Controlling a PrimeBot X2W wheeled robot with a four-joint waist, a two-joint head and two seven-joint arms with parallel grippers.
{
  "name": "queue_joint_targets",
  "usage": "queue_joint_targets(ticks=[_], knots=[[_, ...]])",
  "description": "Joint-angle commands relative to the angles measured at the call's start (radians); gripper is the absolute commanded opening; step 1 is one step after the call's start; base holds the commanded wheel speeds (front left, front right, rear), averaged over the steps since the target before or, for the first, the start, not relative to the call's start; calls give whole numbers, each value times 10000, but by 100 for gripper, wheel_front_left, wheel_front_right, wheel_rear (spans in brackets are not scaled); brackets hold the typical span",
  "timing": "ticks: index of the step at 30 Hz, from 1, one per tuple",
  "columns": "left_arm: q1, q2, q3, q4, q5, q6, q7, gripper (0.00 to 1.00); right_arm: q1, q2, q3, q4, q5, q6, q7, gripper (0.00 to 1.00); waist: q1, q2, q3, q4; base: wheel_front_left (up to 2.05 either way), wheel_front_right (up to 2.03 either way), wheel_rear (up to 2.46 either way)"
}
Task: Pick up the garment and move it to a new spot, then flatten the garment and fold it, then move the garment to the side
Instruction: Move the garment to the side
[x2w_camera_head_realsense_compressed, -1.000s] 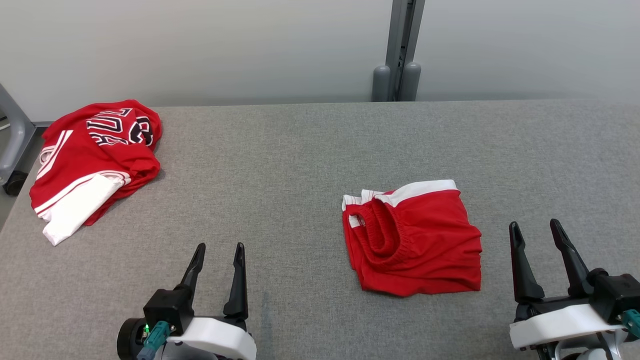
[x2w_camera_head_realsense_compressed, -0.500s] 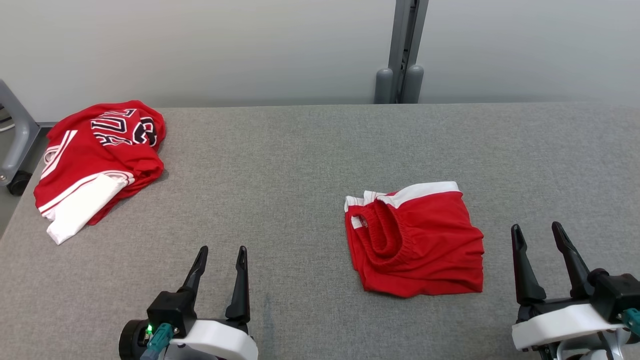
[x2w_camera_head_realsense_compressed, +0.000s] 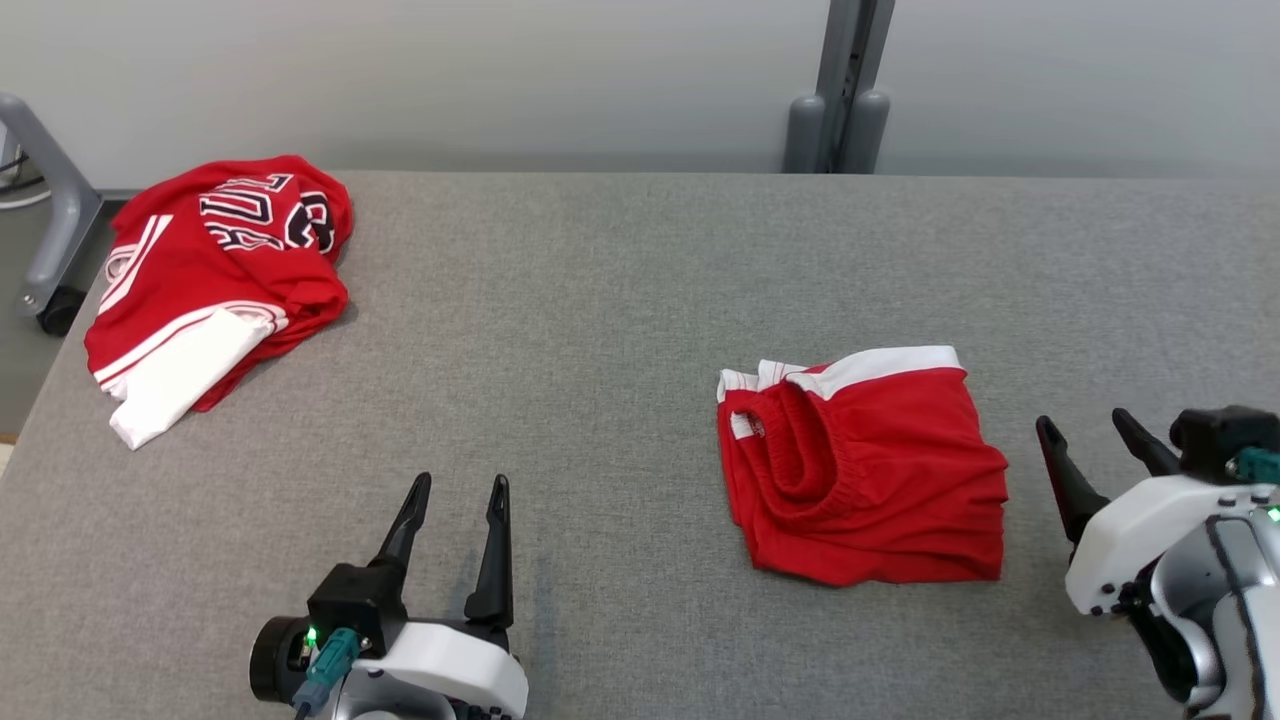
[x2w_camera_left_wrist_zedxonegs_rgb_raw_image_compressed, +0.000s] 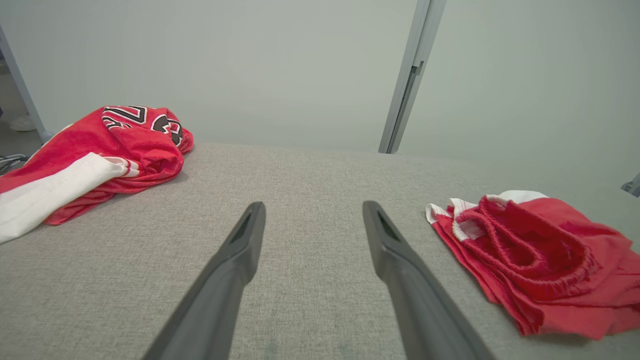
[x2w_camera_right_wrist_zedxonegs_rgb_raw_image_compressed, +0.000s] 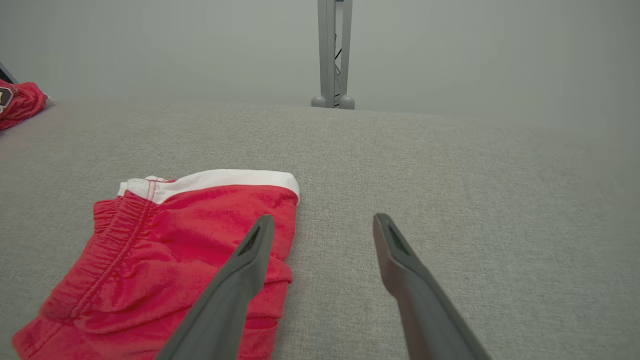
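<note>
Folded red shorts (x2w_camera_head_realsense_compressed: 865, 460) with a white band and elastic waistband lie on the grey table (x2w_camera_head_realsense_compressed: 600, 300), right of centre; they also show in the left wrist view (x2w_camera_left_wrist_zedxonegs_rgb_raw_image_compressed: 540, 255) and the right wrist view (x2w_camera_right_wrist_zedxonegs_rgb_raw_image_compressed: 170, 255). A crumpled red jersey (x2w_camera_head_realsense_compressed: 215, 275) with dark lettering and white trim lies at the table's far left, also seen from the left wrist (x2w_camera_left_wrist_zedxonegs_rgb_raw_image_compressed: 100, 155). My left gripper (x2w_camera_head_realsense_compressed: 460, 485) stands open near the front edge, nothing between its fingers. My right gripper (x2w_camera_head_realsense_compressed: 1090, 425) is open just right of the shorts, apart from them.
A grey post (x2w_camera_head_realsense_compressed: 840, 90) rises behind the table's back edge against a pale wall. A grey metal frame with a caster (x2w_camera_head_realsense_compressed: 50, 250) stands off the table's left side. Bare grey felt lies between the two garments.
The head camera has shifted, so the whole scene sits further right. My right arm has lowered and tilted, its gripper now lower beside the shorts. The garments lie as before.
</note>
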Motion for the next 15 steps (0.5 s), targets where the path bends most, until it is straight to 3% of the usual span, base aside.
queue_joint_targets(ticks=[1,5,15], knots=[[-184,38,14,-8,-28,12,-3,100,-112,-57,81,85,215,-1,150,100,0,0,113,106,0,0,0],[-395,33,-44,24,-81,31,-3,100,-737,-700,550,827,1796,-1,1799,100,0,0,449,390,0,0,0],[-680,39,-84,-41,-51,87,-3,100,-1603,-1504,1442,1726,3506,-1,2976,100,0,0,942,846,0,0,0]])
